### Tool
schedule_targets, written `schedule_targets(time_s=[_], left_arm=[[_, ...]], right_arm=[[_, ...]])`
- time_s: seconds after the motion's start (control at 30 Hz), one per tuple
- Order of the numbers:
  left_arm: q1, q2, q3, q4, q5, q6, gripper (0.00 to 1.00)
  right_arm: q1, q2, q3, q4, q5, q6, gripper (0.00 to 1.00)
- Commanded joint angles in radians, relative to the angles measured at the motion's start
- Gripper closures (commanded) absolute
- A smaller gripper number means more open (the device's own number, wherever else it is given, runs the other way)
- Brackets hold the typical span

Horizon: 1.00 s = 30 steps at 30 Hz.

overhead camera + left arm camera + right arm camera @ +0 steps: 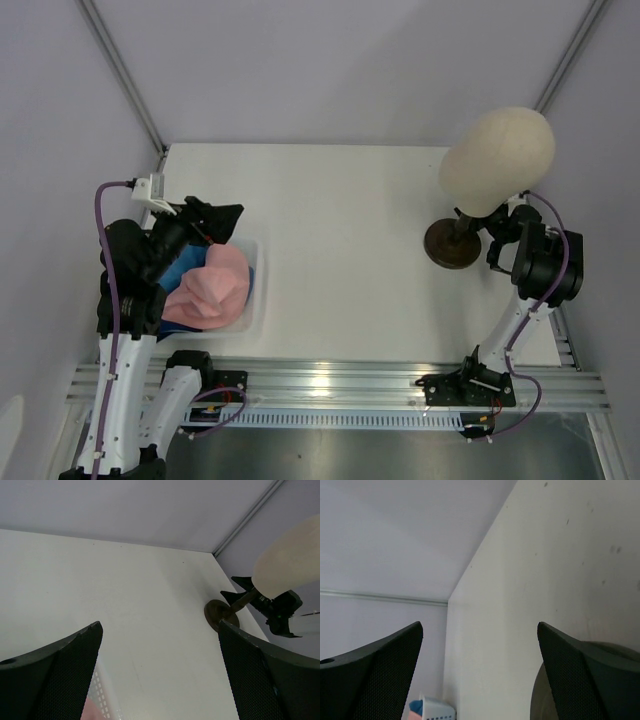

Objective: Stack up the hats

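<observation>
The table (340,230) is plain white. At its 8 o'clock side, the pink hat (215,285) is a uniform pale pink. A strip of the light blue hat (186,267) shows at the pink hat's 10 o'clock edge. The tray (257,285) around them is clear to whitish, with a fine white grid pattern. At 2 o'clock, the head form (497,160) is plain beige and its base (448,246) is dark brown. The left gripper (159,630) and right gripper (480,630) have black fingers with a fine mesh texture. The cables (100,250) are purple. At 6 o'clock, the rail (350,385) is silver.
</observation>
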<state>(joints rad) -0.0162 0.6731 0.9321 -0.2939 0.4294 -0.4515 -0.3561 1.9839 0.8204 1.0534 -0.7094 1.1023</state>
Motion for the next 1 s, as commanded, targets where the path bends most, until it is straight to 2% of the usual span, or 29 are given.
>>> schedule_targets(time_s=[0.0,0.13,0.27,0.5,0.53,0.77,0.97], left_arm=[[0.012,-0.007,-0.003,0.027,0.002,0.019,0.0],[0.012,-0.004,0.002,0.021,-0.011,0.017,0.01],[0.012,-0.004,0.002,0.016,-0.014,0.019,0.0],[0.012,-0.024,0.005,0.01,-0.038,0.022,0.01],[0.012,-0.027,0.001,0.012,-0.043,0.022,0.01],[0.012,-0.018,0.005,0.007,-0.037,0.017,0.0],[0.012,-0.012,0.013,-0.022,-0.09,0.022,0.0]], right_arm=[[0.071,-0.011,-0.027,-0.018,0.008,-0.022,0.0],[0.118,0.03,-0.027,0.06,-0.001,0.045,0.01],[0.184,0.027,-0.05,0.062,0.014,0.051,0.01],[0.353,-0.008,-0.093,-0.012,0.1,0.015,0.01],[0.406,-0.007,-0.09,-0.016,0.122,0.016,0.01],[0.581,0.039,-0.02,-0.015,0.175,0.051,0.01],[0.716,0.084,0.006,0.025,0.257,0.116,0.0]])
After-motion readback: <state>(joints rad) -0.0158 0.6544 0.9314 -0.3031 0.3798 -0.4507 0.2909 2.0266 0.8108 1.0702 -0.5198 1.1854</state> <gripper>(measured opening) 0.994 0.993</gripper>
